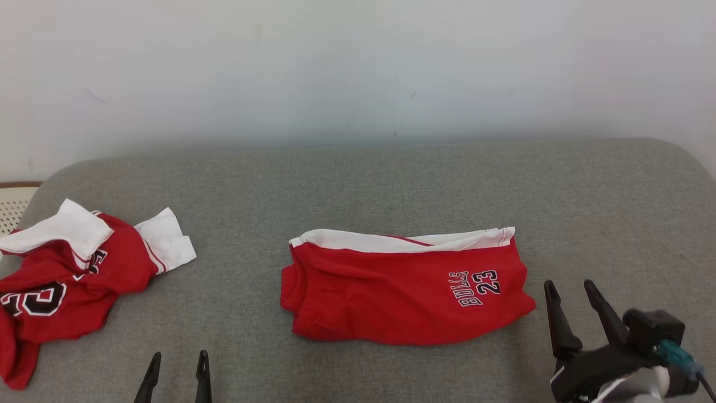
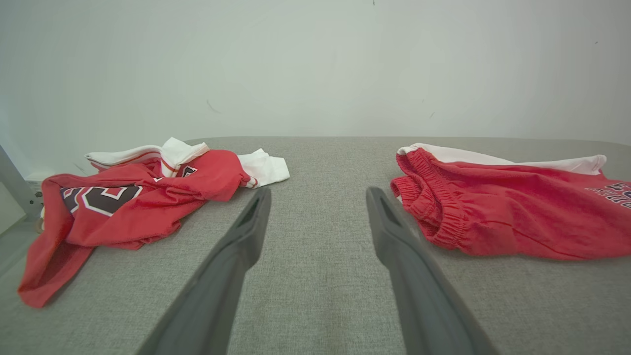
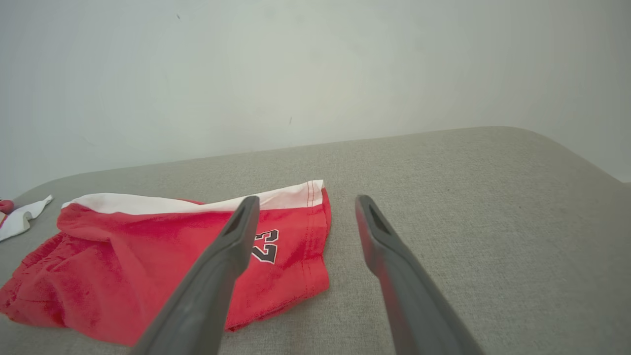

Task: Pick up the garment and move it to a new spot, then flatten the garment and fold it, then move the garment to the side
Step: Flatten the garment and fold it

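A pair of red shorts [image 1: 403, 291] with a white band and "BULLS 23" lettering lies folded in the middle of the grey surface; it is the garment. The shorts [image 2: 508, 212] fill the right side of the left wrist view, and the shorts [image 3: 148, 266] lie low and left in the right wrist view. My left gripper [image 1: 178, 358] stands open at the front left, apart from the cloth and holding nothing. My right gripper [image 1: 570, 286] stands open just right of the shorts' hem, its fingers empty.
A crumpled red and white jersey [image 1: 72, 274] lies at the left edge of the grey cushioned surface [image 1: 358, 184]; the jersey [image 2: 133, 197] is left of my left fingers. A pale wall runs behind.
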`<state>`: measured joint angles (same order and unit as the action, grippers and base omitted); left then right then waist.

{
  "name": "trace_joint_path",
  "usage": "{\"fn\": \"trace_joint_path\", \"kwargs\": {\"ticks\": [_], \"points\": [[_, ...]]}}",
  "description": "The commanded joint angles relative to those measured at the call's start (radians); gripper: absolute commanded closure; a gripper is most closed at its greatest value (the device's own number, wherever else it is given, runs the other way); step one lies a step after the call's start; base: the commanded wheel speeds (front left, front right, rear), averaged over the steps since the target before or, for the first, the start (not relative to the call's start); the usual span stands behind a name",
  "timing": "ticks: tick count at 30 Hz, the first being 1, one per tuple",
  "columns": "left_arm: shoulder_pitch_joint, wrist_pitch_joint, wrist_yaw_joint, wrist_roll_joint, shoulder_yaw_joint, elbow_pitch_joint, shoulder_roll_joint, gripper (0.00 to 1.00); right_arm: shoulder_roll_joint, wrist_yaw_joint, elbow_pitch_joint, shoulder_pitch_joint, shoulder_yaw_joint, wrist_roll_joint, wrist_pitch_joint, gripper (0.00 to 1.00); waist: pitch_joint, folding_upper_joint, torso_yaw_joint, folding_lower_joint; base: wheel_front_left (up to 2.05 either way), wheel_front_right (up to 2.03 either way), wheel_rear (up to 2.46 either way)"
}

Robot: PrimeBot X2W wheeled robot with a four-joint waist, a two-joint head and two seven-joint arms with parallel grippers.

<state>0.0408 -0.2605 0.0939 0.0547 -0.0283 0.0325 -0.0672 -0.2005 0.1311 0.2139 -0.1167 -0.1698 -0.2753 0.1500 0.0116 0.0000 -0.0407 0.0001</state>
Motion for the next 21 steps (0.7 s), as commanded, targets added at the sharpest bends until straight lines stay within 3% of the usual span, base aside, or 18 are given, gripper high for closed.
{"fn": "trace_joint_path", "kwargs": {"ticks": [1,21], "points": [[-0.010,-0.003,-0.001,0.002,0.000,0.005,-0.003,0.00,-0.010,-0.001,0.022,-0.023,-0.007,-0.003,0.001,0.00,-0.006,0.0000,-0.006,-0.0001,0.00,0.00,0.00],[-0.096,-0.003,-0.019,0.015,-0.040,0.029,0.008,0.00,-0.026,-0.001,0.728,-0.493,-0.090,-0.108,0.013,0.00,-0.105,0.0000,-0.086,-0.0001,0.00,0.00,0.00]]}}
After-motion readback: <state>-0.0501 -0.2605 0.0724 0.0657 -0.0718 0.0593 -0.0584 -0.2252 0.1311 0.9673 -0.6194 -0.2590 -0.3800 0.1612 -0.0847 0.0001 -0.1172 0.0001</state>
